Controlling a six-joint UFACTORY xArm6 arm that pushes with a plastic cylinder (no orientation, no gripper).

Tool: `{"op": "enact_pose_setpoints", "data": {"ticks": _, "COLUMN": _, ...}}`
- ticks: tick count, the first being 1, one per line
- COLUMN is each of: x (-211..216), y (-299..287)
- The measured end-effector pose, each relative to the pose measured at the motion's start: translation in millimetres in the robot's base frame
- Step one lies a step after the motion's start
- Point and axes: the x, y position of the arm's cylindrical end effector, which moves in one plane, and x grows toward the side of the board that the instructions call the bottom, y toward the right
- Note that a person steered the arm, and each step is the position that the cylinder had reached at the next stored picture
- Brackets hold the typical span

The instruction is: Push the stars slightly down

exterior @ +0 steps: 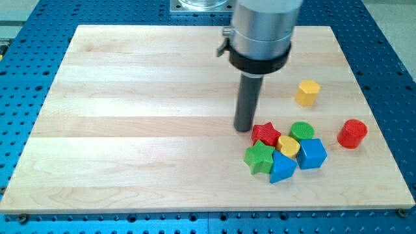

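Observation:
A red star (266, 134) and a green star (259, 157) lie in a cluster at the lower right of the wooden board (130, 130). The red star sits just above the green star. My tip (244, 128) rests on the board right at the red star's upper left edge, touching or nearly touching it. The dark rod rises from the tip to the silver arm at the view's top.
In the same cluster are a yellow heart-like block (288, 145), a green round block (301, 131), a blue cube (312, 154) and a blue angular block (282, 168). A yellow hexagonal block (308, 93) and a red cylinder (352, 133) stand apart at the right.

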Motion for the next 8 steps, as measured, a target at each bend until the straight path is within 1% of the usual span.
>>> {"op": "enact_pose_setpoints", "data": {"ticks": 1, "x": 0.2, "y": -29.4}}
{"op": "enact_pose_setpoints", "data": {"ticks": 2, "x": -7.7, "y": -39.8}}
{"op": "enact_pose_setpoints", "data": {"ticks": 3, "x": -47.0, "y": -12.2}}
{"op": "enact_pose_setpoints", "data": {"ticks": 4, "x": -34.1, "y": 35.6}}
{"op": "enact_pose_setpoints", "data": {"ticks": 5, "x": -5.4, "y": 58.6}}
{"op": "enact_pose_setpoints", "data": {"ticks": 6, "x": 3.8, "y": 58.6}}
{"op": "enact_pose_setpoints", "data": {"ticks": 8, "x": 5.3, "y": 61.1}}
